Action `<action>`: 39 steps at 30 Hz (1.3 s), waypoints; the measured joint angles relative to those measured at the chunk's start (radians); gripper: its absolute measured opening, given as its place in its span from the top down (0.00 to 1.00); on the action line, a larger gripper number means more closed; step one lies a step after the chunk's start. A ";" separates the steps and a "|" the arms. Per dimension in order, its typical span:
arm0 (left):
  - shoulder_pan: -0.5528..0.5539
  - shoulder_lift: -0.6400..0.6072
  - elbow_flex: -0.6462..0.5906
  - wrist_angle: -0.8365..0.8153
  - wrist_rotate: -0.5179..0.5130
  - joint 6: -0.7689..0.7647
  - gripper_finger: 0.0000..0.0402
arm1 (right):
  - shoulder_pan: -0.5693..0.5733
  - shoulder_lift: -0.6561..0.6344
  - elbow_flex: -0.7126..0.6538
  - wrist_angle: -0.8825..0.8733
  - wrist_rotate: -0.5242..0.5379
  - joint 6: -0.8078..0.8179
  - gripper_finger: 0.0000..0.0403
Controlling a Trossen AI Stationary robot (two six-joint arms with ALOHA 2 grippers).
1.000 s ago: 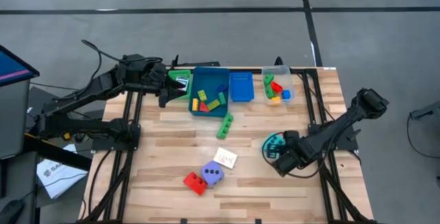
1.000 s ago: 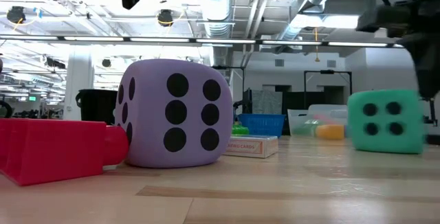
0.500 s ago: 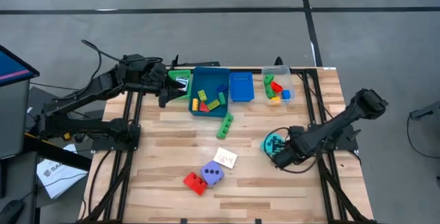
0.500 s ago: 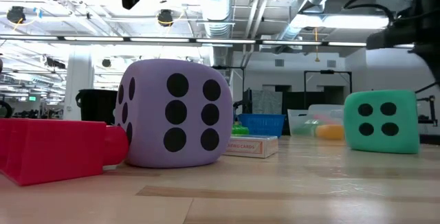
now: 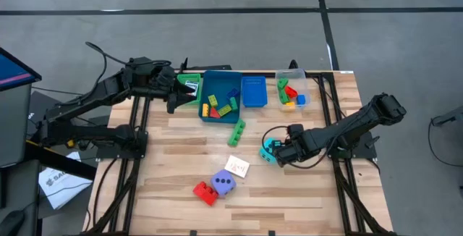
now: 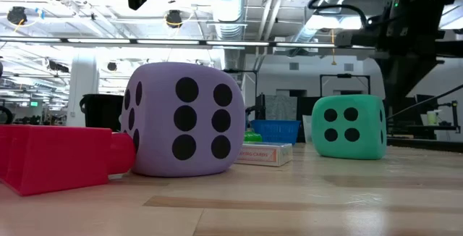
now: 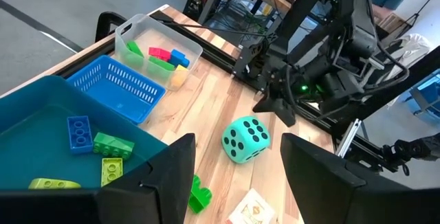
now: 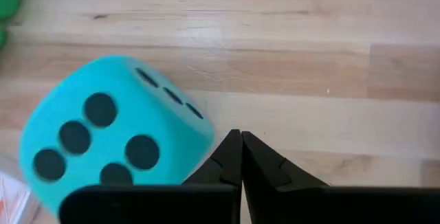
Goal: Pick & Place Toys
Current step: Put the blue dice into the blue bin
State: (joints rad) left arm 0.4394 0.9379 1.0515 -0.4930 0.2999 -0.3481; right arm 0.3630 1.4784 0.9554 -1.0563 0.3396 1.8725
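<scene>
Right pincer: I see it closed, tips against the teal dice on the desk.
Left pincer: open, holding nothing, above the green basket.

teal dice cube beside white card.
</scene>
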 joint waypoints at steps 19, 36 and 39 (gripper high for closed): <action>0.000 0.000 0.000 0.000 -0.020 0.001 0.48 | 0.075 -0.002 0.232 0.129 0.075 -0.419 0.99; 0.000 0.000 0.000 0.000 -0.020 -0.030 0.48 | 0.027 -0.002 0.232 0.063 -0.054 -0.544 0.37; 0.000 0.000 0.000 0.000 -0.020 -0.034 0.48 | 0.001 -0.002 0.232 0.043 -0.054 -0.588 0.21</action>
State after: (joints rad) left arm 0.4394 0.9379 1.0515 -0.4934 0.2802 -0.3819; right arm 0.3637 1.4769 1.1873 -1.0137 0.2855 1.2841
